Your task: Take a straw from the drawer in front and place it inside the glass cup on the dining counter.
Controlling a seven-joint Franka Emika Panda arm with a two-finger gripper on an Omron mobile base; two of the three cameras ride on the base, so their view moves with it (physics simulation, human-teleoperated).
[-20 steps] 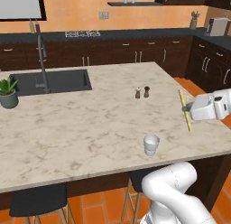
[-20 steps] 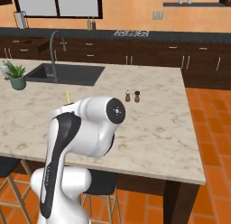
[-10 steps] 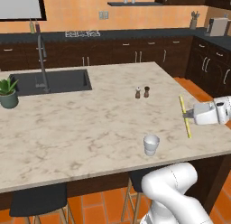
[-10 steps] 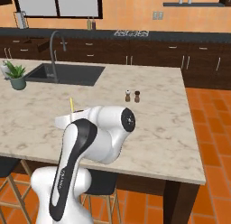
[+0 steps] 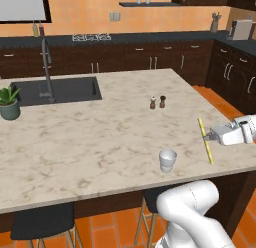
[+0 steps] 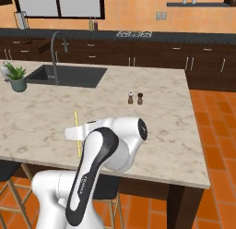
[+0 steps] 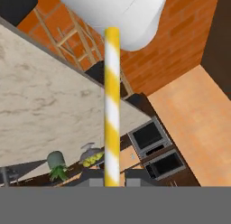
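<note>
Claw (image 5: 209,137) clamped on the straw (image 5: 205,140), roughly upright and a bit tilted, over the near right edge of the dining counter (image 5: 100,132). Pick is done; drop-in is left. Straw sits right of the cup (image 5: 167,160), clearly apart, probably above rim level. Versus a second ago, claw and straw have swung further right, away from the cup.

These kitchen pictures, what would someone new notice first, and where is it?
The yellow straw, held near-upright in the pincer above the right end of the beige dining counter, draws the eye first; the hand view shows it striped yellow and white. Next comes the small glass cup, standing near the counter's front edge, left of the straw. Two tiny shakers stand further back.
</note>
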